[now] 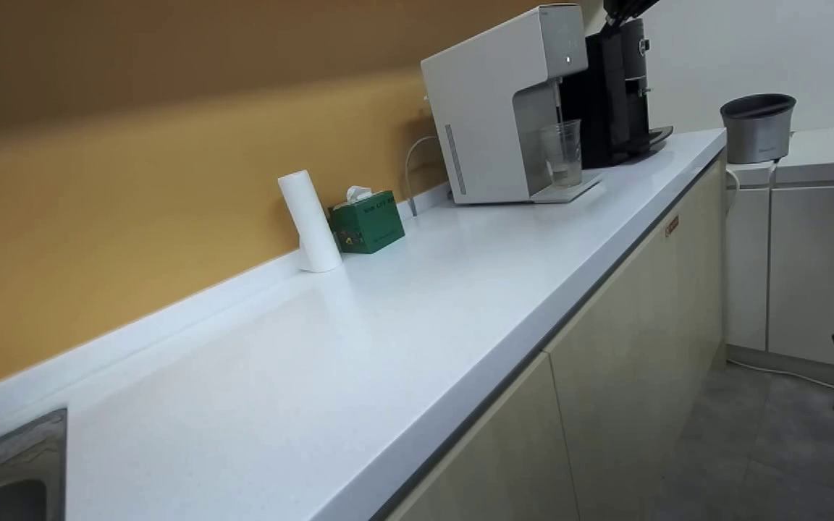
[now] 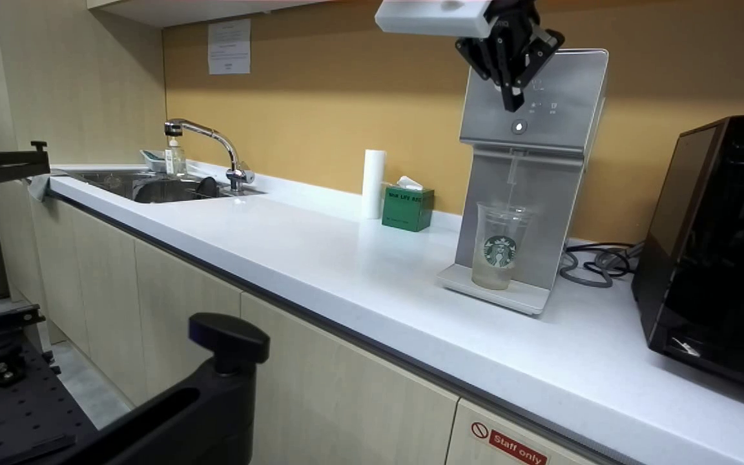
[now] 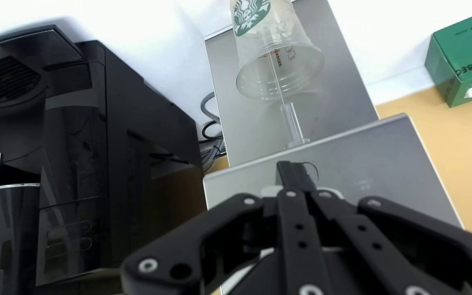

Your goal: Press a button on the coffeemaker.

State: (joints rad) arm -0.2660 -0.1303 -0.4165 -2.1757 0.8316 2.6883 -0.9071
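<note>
Before the coffeemaker [image 1: 486,108], your end effector [image 3: 294,176] with its fingers [image 3: 294,211] together

Nearest in the wrist view, the two black fingers of your end effector lie side by side and meet at the tips, so you have it closed. Beyond those tips you see the coffeemaker's grey front panel [image 3: 375,159], with a round lit button [image 2: 519,126] low on its face. In an exterior view the tips show just above that button, and they stand apart from the panel.

Below the panel you have a clear cup [image 2: 500,244], upright on the coffeemaker's pale tray [image 2: 527,301], its mouth beneath a clear spout [image 3: 291,122]. A thin pale line [image 3: 276,80] runs from the spout into the cup; you cannot tell whether it is liquid. The coffeemaker, boxy and white-sided, stands on the white bench [image 2: 320,242] near the yellow wall [image 1: 171,181].

Just beside it you see a black machine [image 1: 609,94], and cables [image 2: 595,266] lie on the bench between the two. On the coffeemaker's opposite side, farther off, a green box [image 2: 409,209] with a white tissue [image 2: 409,183] rising from its top stands near the wall, and just beside that is an upright white roll [image 2: 372,184]. Well along the same bench you find a chrome tap [image 2: 237,172] at a metal sink [image 2: 113,183]. High on the wall there you see a sheet of paper [image 2: 229,46], its print too small to read
</note>
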